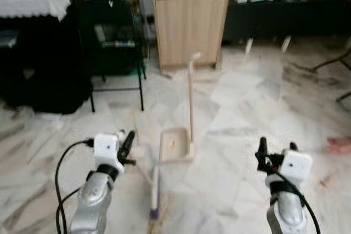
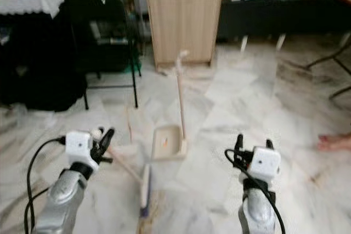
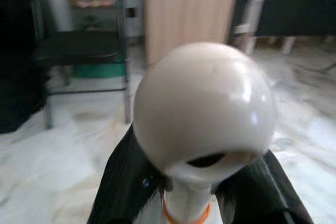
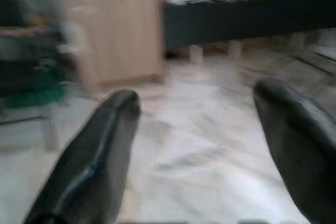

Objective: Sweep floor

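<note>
On marble floor, dustpan point(image 1: 175, 145) holds an orange scrap; left claw point(image 1: 127, 145) clamps broom point(image 1: 155, 184), right claw point(image 1: 277, 149) apart.

— Looking evenly lit, daylight-bright across the marble floor point(image 1: 247, 108), glare washing pale streaks just in front of the wooden cabinet point(image 1: 190, 17).
— Going dim left of that cabinet, though: sinking into near-black around the chair point(image 1: 112, 36), detail drowning in shadow.
— Smearing softly everywhere in both eye views, edges blurring.
— Blurring hardest behind the grippers: glinting with highlights on the broom handle knob point(image 3: 205, 108), and streaking badly beyond the right gripper's fingers point(image 4: 92, 166), cabinet behind them ghosting.
</note>
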{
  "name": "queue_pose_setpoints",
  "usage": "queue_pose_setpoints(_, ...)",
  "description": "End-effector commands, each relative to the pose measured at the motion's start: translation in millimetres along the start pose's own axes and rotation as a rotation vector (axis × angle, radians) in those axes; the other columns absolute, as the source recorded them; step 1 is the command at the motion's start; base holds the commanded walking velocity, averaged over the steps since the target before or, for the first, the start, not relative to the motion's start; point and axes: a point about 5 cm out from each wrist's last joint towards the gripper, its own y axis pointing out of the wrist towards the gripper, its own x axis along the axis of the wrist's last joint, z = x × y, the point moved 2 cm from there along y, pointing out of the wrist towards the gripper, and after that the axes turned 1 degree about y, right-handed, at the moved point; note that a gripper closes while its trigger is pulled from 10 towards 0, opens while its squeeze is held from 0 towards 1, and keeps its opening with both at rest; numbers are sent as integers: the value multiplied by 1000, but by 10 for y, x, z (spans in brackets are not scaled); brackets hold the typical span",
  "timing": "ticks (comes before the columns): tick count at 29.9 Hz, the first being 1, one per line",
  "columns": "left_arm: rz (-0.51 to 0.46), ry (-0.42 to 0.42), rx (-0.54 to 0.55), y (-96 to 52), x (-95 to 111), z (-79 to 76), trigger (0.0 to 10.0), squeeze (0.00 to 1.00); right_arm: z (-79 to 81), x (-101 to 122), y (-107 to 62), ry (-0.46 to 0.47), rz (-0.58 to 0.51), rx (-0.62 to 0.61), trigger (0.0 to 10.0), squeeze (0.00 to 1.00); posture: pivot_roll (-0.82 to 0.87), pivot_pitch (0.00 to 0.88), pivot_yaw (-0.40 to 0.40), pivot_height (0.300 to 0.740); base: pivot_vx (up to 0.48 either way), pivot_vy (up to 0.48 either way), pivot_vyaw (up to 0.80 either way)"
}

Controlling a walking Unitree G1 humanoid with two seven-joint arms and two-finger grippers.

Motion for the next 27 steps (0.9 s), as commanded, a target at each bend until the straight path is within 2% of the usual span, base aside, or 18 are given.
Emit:
queue_pose_setpoints(1,-47,31,19,30,120,55,10000,0,0,25,8,-13,-8,11,10000,0,-37,0,34,740,0,0,456)
queue_pose_setpoints(3,-43,30,21,30,115,58,10000,0,-4,22,9,-4,-6,7,10000,0,-37,0,34,740,0,0,0)
queue_pose_setpoints(8,-43,31,20,29,112,52,10000,0,-11,23,12,-10,-7,9,10000,0,-40,0,32,740,0,370,0)
queue_pose_setpoints(24,-55,42,-7,18,117,8,10000,0,-10,26,24,5,-7,15,10000,0,-44,0,29,740,0,0,0)
queue_pose_setpoints(27,-57,41,-14,25,118,-7,10000,0,-12,30,27,7,-10,15,10000,0,-46,0,29,740,315,0,0)
